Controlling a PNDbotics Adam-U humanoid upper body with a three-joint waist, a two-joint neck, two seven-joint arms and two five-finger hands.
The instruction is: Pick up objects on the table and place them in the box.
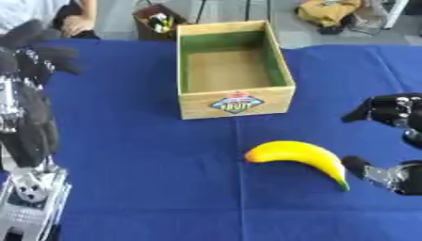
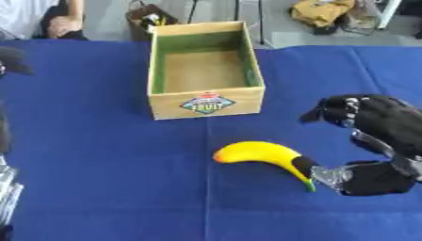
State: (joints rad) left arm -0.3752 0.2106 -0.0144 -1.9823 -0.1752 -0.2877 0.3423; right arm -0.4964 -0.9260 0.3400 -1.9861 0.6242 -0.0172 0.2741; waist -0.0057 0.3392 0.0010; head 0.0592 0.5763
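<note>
Banana lies on the cloth before the empty box. Right hand spread wide above and to the right of its green tip, holding nothing, apparently set to grasp. Left hand idle, open.

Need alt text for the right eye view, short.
A yellow banana lies on a blue tablecloth, with the right robot hand open beside its green tip, thumb near the tip and fingers above. Behind it stands an empty wooden box with a fruit label; the left robot hand barely shows at the left edge.
</note>
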